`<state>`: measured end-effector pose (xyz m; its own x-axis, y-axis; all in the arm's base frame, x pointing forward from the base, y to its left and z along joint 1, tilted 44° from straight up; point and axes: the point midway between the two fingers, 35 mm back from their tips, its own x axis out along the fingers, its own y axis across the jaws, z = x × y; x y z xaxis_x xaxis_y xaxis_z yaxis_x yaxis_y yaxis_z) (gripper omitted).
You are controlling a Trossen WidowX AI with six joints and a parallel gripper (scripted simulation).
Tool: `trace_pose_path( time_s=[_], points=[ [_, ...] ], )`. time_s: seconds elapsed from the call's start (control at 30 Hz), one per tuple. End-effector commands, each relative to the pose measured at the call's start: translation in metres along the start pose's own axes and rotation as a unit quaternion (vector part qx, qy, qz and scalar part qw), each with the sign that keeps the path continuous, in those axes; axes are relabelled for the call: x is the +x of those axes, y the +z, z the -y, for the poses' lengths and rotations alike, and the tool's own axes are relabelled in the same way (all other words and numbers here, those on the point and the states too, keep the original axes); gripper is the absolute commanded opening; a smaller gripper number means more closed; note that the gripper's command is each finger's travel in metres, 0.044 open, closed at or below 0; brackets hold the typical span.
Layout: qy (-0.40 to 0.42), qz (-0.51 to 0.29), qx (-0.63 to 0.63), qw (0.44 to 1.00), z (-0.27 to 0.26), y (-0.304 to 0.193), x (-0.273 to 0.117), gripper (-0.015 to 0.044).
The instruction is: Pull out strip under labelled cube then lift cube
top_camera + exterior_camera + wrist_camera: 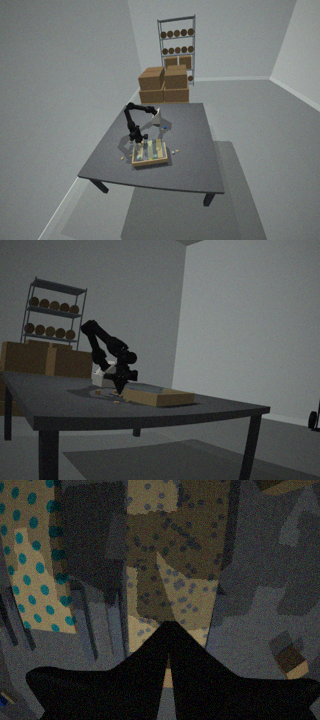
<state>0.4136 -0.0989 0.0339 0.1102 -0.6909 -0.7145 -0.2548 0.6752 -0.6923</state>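
Observation:
My gripper [140, 142] [119, 394] [170, 627] is shut, with its fingertips together low over a tan strip with blue-grey dots [192, 597], and nothing shows clearly pinched between them. That strip runs under the fingertips towards the arm and reaches further out than the teal-dotted strip [34, 600] beside it. The strips belong to a shallow wooden tray [149, 163] [140, 398]. Further strips lie there, one greenish [149, 147] and one tan [158, 147]. Two small teal-marked cubes, one left [139, 156] and one right [155, 155], sit near the tray's front side. Their labels are too blurred to read.
Thin upright dark slats [89, 625] stand beside the strips. A small tan block [291, 662] [131, 141] lies near the gripper. A blue piece [164, 127], a pale ball [173, 152] and other tan blocks lie on the table [191, 167]. A white stand [156, 119] is behind.

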Motion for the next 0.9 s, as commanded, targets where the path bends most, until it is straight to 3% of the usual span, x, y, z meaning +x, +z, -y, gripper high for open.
trace_pose_path(
  time_s=[0.0, 0.87],
  points=[
    [0.001, -0.007, -0.004, 1.000, -0.001, -0.011, 0.004, 0.0000],
    [0.001, -0.007, -0.004, 1.000, 0.000, -0.014, -0.002, 0.0000]
  ],
)
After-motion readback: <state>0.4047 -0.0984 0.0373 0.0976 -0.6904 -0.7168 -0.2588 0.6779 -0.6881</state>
